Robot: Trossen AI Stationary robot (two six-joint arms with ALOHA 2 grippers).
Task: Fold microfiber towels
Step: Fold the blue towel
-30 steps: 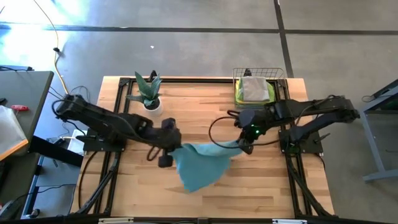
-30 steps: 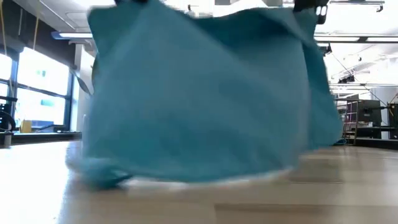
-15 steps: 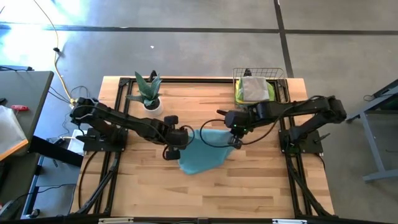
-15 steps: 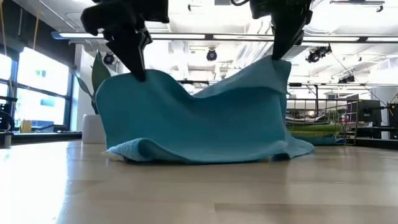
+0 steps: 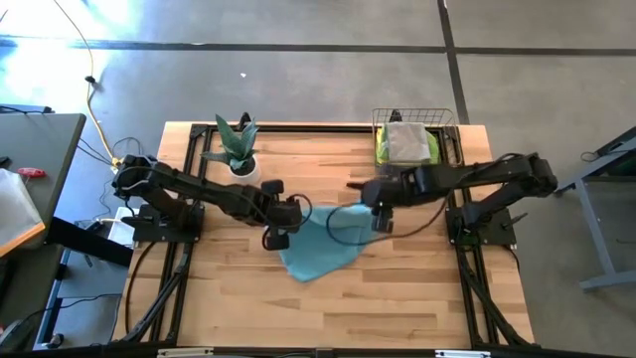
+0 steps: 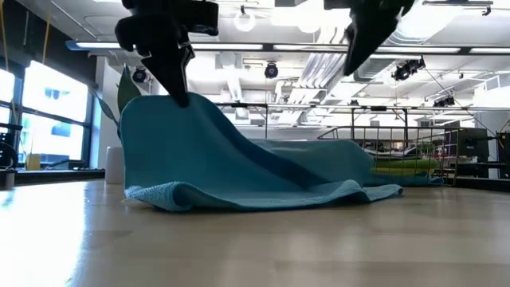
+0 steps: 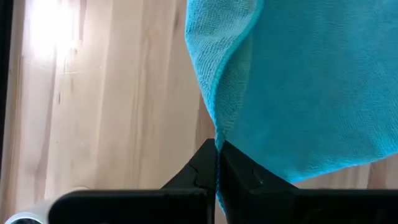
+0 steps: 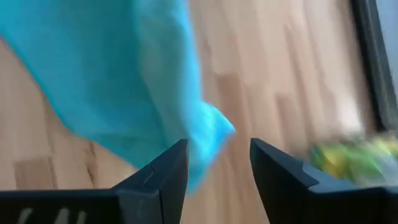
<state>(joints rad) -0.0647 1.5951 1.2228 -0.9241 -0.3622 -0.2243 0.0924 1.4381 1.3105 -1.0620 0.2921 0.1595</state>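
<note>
Presently the teal towel (image 5: 320, 244) lies mid-surface, mostly flat on the wooden surface (image 5: 417, 298), with one corner held up off the wood. In the low view it forms a slope: high at the held corner, falling away to a low, rumpled edge on the far side. The cloth looks partly doubled over itself, so I judge the fold to be under way, not finished.

Left gripper (image 7: 217, 163): fingers clenched on the towel's edge; the left wrist view shows the hem pinched right at the closed tips, with the cloth hanging away forward of them. In the high view this gripper sits at the towel's left corner.

Right gripper (image 8: 216, 163): fingers spread apart, nothing between them. The right wrist view shows the towel's free corner just ahead of the gap, not inside it. In the high view it hovers near the towel's right corner, above the cloth.

Key relation: the towel's long axis runs between the two grippers, left to right across the surface. Only the left end is held; the right end is loose on the wood. The left arm alone controls the cloth now.

Beyond: a copper wire basket (image 5: 449, 134) at the far right corner holds grey and lime green towels (image 5: 405, 142); a potted plant (image 5: 237, 147) stands at far left.
</note>
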